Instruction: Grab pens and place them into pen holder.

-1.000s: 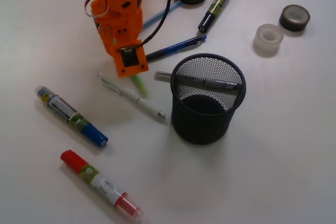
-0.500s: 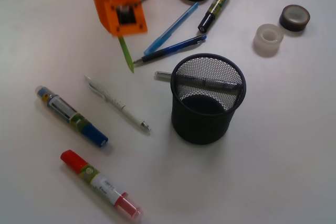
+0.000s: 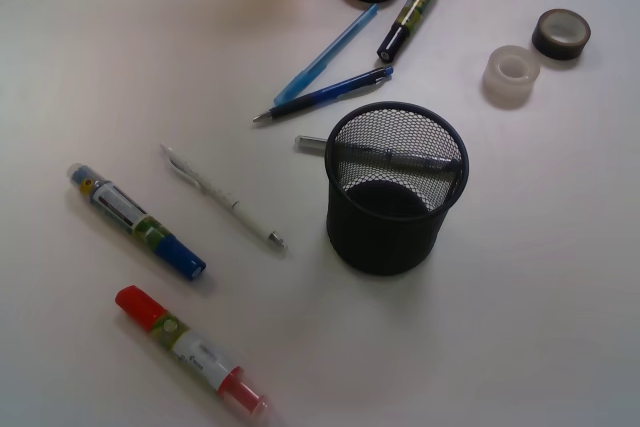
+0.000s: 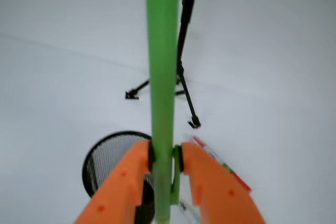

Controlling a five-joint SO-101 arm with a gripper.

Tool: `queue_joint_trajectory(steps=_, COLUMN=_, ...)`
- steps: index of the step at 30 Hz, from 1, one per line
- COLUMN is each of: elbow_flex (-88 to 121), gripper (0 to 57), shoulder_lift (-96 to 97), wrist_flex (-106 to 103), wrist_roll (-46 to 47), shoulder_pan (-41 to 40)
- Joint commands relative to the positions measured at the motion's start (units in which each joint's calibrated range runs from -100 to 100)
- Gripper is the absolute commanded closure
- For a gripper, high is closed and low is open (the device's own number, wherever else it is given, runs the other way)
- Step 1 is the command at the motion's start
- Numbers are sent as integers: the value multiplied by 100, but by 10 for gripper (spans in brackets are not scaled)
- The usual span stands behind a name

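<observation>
Gripper [image 4: 165, 161]: clamped on the lime green pen [image 4: 161, 77], gripped near one end.
Change: arm has risen almost out of the front view at 12 o'clock, pen lifted off the table.
Pen holder [image 3: 396, 187]: centre-right, below the gripper.
Remaining: white pen [image 3: 225, 197] at 9 o'clock of the holder; light blue pen [image 3: 325, 52] and dark blue pen [image 3: 322, 95] at 11 o'clock.
Meaning: grasp secured; transport to holder judged next.

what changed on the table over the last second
The tool lifted the lime green pen off the table and rose nearly out of the front view. The white pen got nudged left. The pen holder, markers and tape rolls stayed put.
</observation>
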Motion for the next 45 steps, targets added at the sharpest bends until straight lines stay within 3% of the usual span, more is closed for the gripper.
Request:
queue_joint_trajectory(steps=1, elbow_flex=1319, gripper=571, shoulder_lift=200, wrist_flex=-3330, wrist_roll=-88, shoulder_pan=-250)
queue_joint_trajectory(steps=10, elbow_flex=1645, gripper=571, shoulder_lift=2410, wrist_flex=-6270, wrist_roll=-195, shoulder_pan=-347)
queue_joint_trajectory(steps=25, elbow_flex=-637, gripper=570, shoulder_lift=5495, wrist_flex=-6576, wrist_roll=-200, shoulder_pan=-452)
queue_joint_trajectory(steps=27, elbow_flex=-809, gripper=539, shoulder_lift=5742, wrist_flex=-6576, wrist_roll=-200, shoulder_pan=-452)
queue_joint_trajectory(steps=30, elbow_flex=-991, gripper=433, shoulder_lift=6014, wrist_flex=-6567, wrist_roll=-200, shoulder_pan=-452)
queue_joint_trajectory(steps=33, elbow_flex=-1045, gripper=367, shoulder_lift=6099, wrist_flex=-6550, wrist_roll=-195, shoulder_pan=-452)
queue_joint_trajectory(steps=38, elbow_flex=-1045, gripper=355, shoulder_lift=5708, wrist_flex=-5771, wrist_roll=-20, shoulder_pan=-399)
queue_joint_trajectory(steps=45, elbow_flex=-1054, gripper=355, shoulder_lift=3566, wrist_flex=-1965, wrist_roll=269, shoulder_pan=-362)
